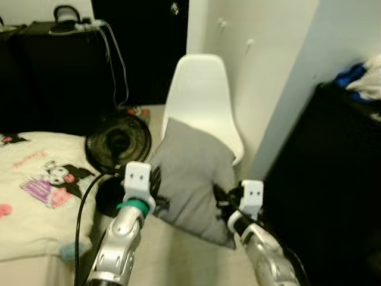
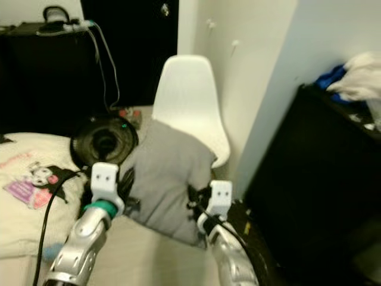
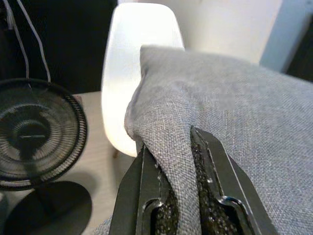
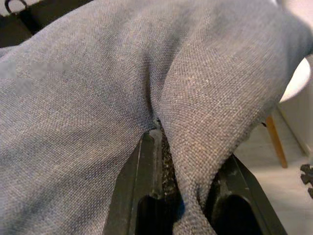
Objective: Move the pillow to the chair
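a grey pillow [image 1: 193, 179] is held up between both arms, its top corner against the front of the white chair [image 1: 202, 95]. the left gripper [image 3: 182, 147] is clenched on a fold at its left edge, and the right gripper [image 4: 181, 161] is clamped on its right side. a black floor fan [image 1: 117, 143] is seen just left of the pillow, beside a bed [image 1: 36, 196] with a cartoon-print cover.
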`<state>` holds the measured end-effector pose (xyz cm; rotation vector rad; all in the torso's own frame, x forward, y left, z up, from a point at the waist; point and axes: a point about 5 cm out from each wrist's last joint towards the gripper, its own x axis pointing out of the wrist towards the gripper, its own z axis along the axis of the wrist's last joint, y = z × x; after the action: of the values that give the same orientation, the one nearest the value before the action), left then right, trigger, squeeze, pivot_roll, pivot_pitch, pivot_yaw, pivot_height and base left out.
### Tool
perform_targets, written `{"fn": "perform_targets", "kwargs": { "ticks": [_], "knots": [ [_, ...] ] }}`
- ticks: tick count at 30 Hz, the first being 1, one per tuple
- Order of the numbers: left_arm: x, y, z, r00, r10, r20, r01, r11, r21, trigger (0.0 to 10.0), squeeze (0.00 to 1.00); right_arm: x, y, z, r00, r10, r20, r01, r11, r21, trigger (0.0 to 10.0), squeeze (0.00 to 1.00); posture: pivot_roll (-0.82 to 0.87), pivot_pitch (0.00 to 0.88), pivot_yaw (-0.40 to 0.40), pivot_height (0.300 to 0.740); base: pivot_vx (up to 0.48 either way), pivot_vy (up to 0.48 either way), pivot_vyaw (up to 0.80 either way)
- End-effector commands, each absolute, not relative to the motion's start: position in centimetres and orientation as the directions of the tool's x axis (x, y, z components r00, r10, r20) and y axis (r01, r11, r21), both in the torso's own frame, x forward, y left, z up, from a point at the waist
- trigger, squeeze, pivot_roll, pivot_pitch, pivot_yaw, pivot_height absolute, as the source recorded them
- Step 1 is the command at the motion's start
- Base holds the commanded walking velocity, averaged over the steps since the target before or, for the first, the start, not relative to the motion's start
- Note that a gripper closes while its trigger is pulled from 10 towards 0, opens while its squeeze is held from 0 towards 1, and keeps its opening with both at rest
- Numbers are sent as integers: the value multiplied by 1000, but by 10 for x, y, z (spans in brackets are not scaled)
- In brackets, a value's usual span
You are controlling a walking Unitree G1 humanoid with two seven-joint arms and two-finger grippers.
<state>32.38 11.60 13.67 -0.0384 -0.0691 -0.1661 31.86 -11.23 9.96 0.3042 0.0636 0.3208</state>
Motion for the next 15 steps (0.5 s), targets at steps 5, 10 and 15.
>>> {"fn": "perform_targets", "kwargs": {
  "ticks": [5,10,15],
  "knots": [
    [323,114,140,983,-160,89,166,985,-55,10000,0,318,-112,101,945,327,-14,-309,904,295,10000,0,-69,41,14,740,0,-381,0],
    [324,117,135,988,-147,45,151,983,-104,10000,0,317,-111,100,945,328,-17,-308,904,297,10000,0,-66,45,16,740,0,310,0],
    [324,117,138,986,-151,69,157,983,-93,10000,0,317,-112,99,945,327,-20,-307,904,299,10000,0,-62,45,17,740,0,480,0]
  ]
}}
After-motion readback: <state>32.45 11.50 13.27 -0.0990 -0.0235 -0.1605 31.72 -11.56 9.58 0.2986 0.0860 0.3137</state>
